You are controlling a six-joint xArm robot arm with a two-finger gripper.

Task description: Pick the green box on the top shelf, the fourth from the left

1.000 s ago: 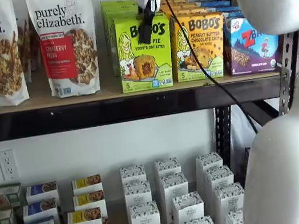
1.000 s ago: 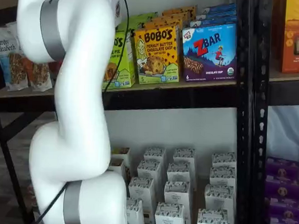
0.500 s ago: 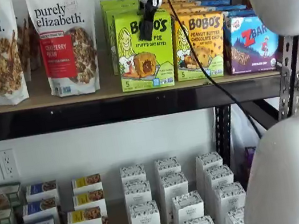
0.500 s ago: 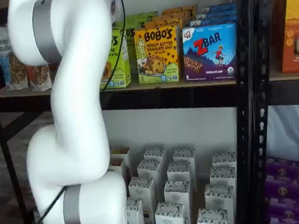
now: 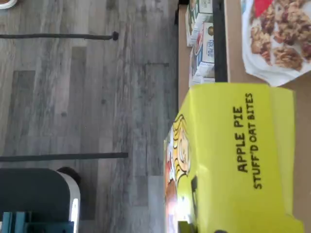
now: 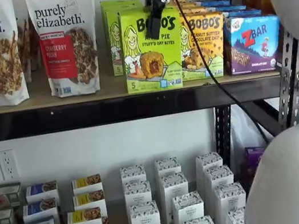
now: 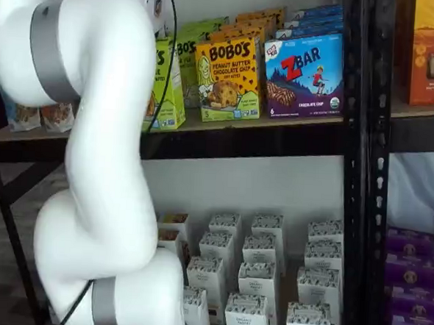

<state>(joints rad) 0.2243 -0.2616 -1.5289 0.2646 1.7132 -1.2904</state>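
shelf front: green box point(image 6: 151, 49) clamped in gripper point(image 6: 155, 13)

Lime-green box point(image 6: 152, 50) upright at top shelf point(image 6: 108, 109) front edge.

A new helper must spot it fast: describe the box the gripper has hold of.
On the top shelf, right of the purely elizabeth granola bags, the gripper is shut on the green box. It is lime green, reads Bobo's Apple Pie Stuff'd Oat Bites, and sits forward of the yellow-orange Bobo's box.
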